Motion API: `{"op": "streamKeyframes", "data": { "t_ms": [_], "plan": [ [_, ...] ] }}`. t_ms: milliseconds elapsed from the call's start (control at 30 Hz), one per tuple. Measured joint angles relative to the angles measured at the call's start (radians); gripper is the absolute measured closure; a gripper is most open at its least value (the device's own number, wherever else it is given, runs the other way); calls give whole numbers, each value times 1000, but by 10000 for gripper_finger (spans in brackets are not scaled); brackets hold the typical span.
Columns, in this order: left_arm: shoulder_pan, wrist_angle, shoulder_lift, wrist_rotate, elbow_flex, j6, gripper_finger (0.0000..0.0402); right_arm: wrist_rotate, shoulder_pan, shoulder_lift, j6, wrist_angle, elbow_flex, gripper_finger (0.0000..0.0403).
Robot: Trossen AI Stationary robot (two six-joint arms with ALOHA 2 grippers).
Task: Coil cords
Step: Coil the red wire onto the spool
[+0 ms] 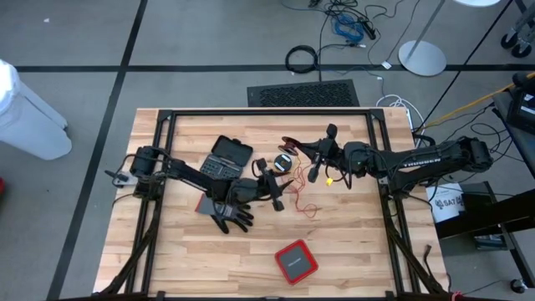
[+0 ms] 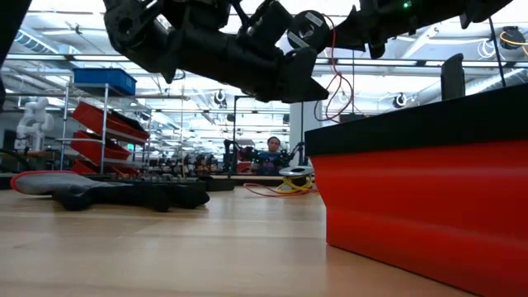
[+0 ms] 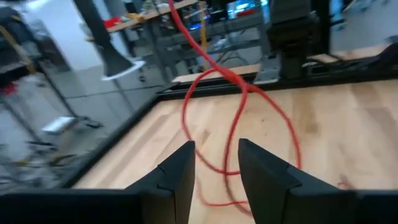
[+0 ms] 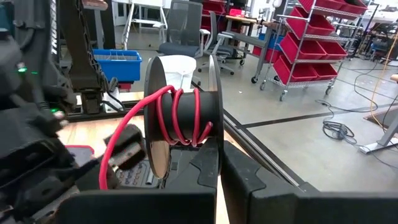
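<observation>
While both arms meet near the middle of the high view, the right gripper is clamped shut on the rim of a black spool that carries a few turns of the red wire. From the spool the red wire runs down and trails in loose loops on the wooden table, just right of centre in the high view. The left gripper hangs above the table with its fingers a narrow gap apart; the red wire passes close in front of them, though whether they pinch it cannot be told. A small yellow piece shows under the right arm. A grey glove lies below the left arm, and a red box sits at lower centre.
</observation>
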Motion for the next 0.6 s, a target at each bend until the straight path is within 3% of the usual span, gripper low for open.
{"op": "streamKeyframes", "data": {
  "t_ms": [233,433,600],
  "plan": [
    [54,-12,0,155,0,-90,279,0,0,0,0,6,0,403],
    [43,-7,0,235,8,-51,386,0,-1,0,-4,1,0,403],
    [-22,-3,0,242,51,111,397,5,-18,0,0,-26,0,403]
  ]
}}
